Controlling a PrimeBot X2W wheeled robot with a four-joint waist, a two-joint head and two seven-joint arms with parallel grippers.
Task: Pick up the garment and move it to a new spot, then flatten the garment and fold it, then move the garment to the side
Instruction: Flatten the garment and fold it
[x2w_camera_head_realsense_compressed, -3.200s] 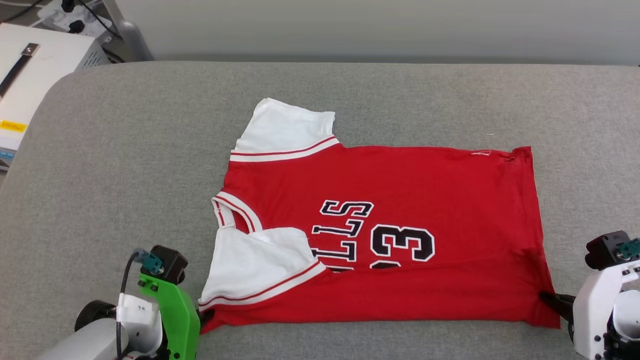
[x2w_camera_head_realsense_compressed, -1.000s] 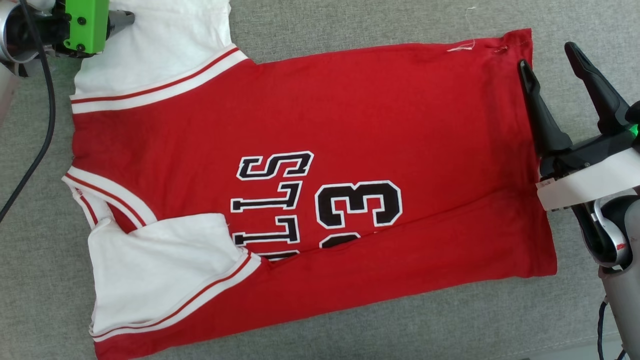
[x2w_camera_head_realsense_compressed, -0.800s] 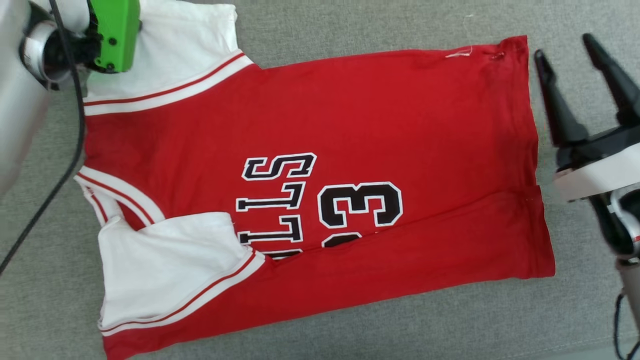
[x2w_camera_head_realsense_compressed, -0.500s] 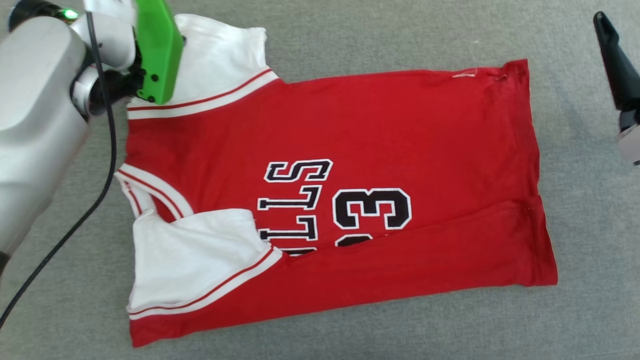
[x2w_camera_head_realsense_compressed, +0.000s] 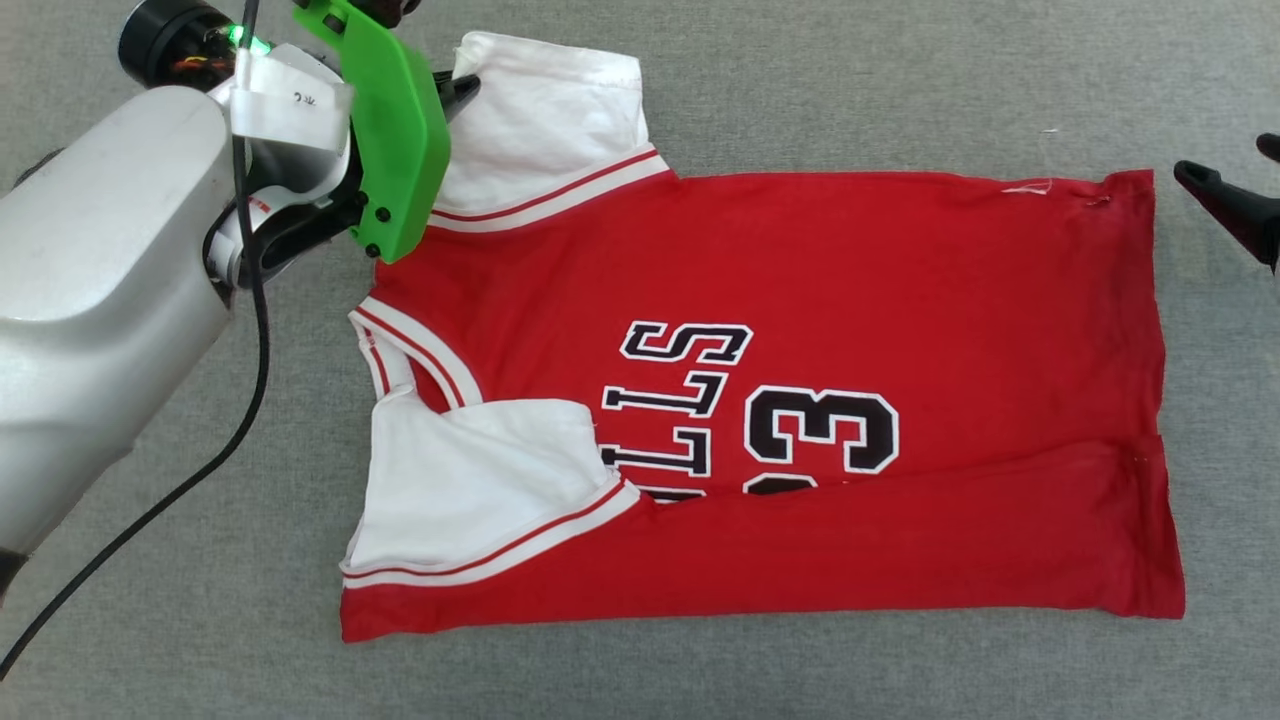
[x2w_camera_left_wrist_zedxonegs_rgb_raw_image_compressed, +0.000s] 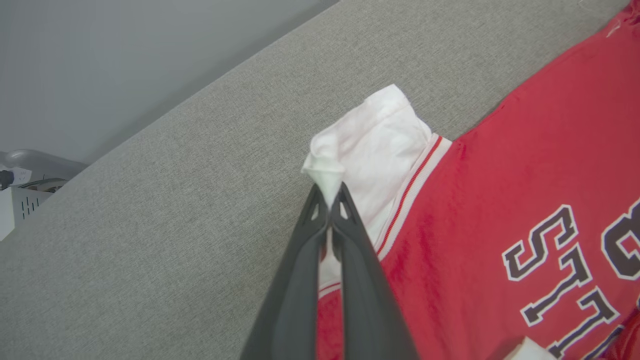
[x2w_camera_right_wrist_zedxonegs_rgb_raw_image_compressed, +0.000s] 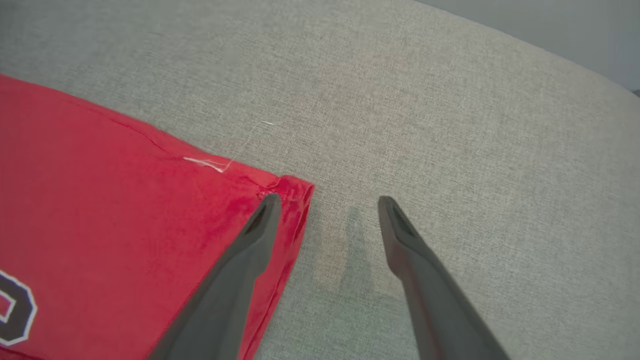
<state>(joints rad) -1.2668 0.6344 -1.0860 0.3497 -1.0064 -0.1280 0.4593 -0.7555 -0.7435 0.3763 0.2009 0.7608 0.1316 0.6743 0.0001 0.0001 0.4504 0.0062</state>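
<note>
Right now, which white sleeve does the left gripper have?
The far sleeve, at the top of the head view: the left gripper is shut on its corner. The near sleeve lies folded inward over the jersey, untouched.

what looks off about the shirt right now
The shirt is only half folded: its near edge is flapped over, hiding part of the letters and number. A loose white thread sticks out at the far hem corner. The far sleeve is bunched at its tip where the left gripper pinches it.

grey fabric pad (x2w_camera_head_realsense_compressed: 800, 80) | pale grey wall (x2w_camera_left_wrist_zedxonegs_rgb_raw_image_compressed: 100, 60) behind | white vented box (x2w_camera_left_wrist_zedxonegs_rgb_raw_image_compressed: 20, 212) (past the pad's edge)
</note>
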